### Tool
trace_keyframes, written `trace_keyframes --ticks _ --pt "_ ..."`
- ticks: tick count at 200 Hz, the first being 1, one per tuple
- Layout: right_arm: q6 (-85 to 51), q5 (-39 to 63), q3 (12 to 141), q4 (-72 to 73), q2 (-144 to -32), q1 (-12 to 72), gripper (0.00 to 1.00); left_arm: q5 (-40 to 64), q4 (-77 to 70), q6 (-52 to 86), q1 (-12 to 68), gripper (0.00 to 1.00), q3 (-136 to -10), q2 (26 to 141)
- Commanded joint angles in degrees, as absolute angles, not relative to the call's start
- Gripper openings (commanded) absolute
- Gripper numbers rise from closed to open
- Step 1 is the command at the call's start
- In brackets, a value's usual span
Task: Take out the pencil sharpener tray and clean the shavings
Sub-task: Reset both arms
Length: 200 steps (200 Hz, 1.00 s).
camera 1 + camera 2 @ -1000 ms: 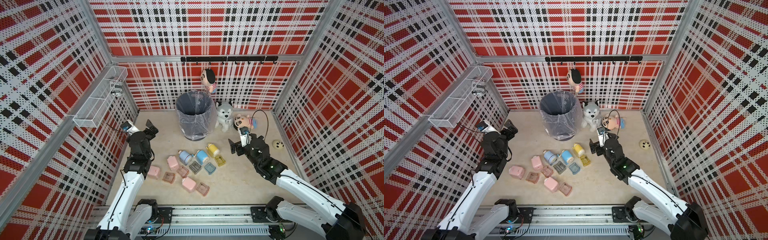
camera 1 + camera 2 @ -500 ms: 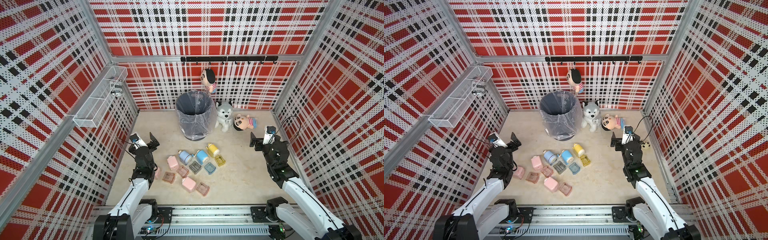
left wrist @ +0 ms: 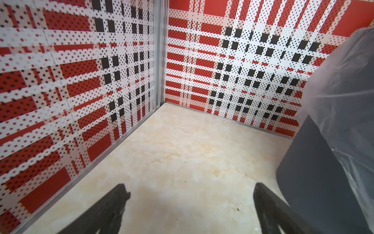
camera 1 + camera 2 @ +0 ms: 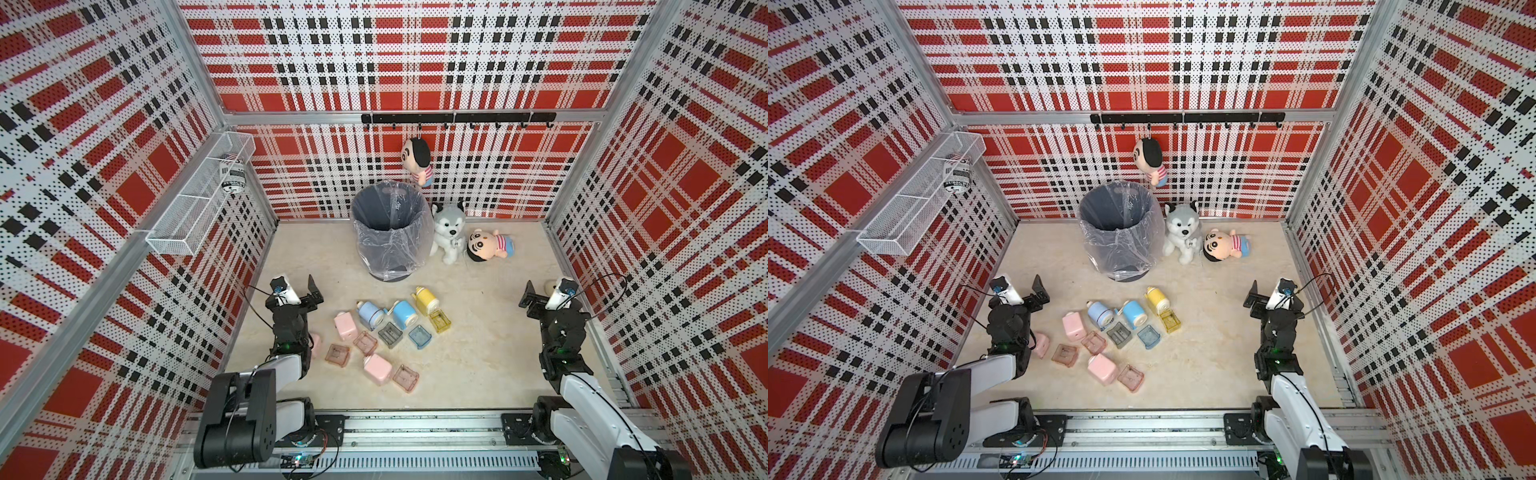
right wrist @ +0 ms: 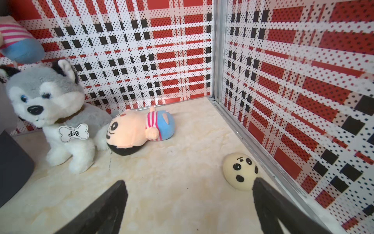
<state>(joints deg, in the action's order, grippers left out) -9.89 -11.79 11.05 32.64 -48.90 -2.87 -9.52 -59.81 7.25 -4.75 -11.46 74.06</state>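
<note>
Several pencil sharpeners lie in the middle of the floor in both top views: pink (image 4: 345, 327), blue (image 4: 404, 314) and yellow (image 4: 426, 300). Several loose trays lie beside them, among them a yellow tray (image 4: 440, 321), a grey tray (image 4: 390, 333) and a pink tray (image 4: 405, 377). My left gripper (image 4: 297, 293) (image 3: 190, 188) is open and empty over bare floor, left of the cluster. My right gripper (image 4: 544, 299) (image 5: 189, 183) is open and empty near the right wall. A grey bin (image 4: 374, 249) with a clear liner stands behind the sharpeners.
A husky plush (image 4: 448, 232) and a doll (image 4: 490, 246) lie right of the bin. Another doll (image 4: 417, 160) hangs from the hook rail. A panda squishy (image 5: 240, 170) sits by the right wall, close to my right fingertip. A wire basket (image 4: 199, 208) is mounted on the left wall.
Both arms have drawn back toward the near edge. The right gripper swung from the middle to the right wall, and the left dropped lower along the left wall. Both stayed open.
</note>
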Motion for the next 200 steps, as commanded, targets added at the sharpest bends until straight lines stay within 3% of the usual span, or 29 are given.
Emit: trace_keyframes --ticks 1,52,112,133,173,200 --pt "-10.57 -13.04 10.08 41.62 -51.43 -3.60 1.00 -4.70 -72.70 5.07 -3.80 0.98 -10.09 78.28" --pt "-9.61 -12.16 6.13 56.58 -58.16 -3.66 1.00 -19.73 -75.60 -4.30 8.14 0.98 -11.48 83.80" --pt "-11.08 -7.22 4.97 72.50 -71.92 -3.66 1.00 -17.50 -91.84 -2.01 5.30 0.98 -4.94 87.74" --pt "-10.36 -5.74 6.35 73.42 -77.57 -3.60 1.00 -15.16 -92.36 -1.38 4.24 0.98 -6.09 90.72" --pt "-10.18 -3.69 4.61 93.68 -93.55 -3.60 1.00 -16.25 -86.23 0.12 3.34 0.98 -9.06 90.43" --pt "-9.17 -2.28 7.90 82.24 -90.12 -3.46 1.00 -16.95 -80.51 1.62 2.22 0.98 -12.17 90.53"
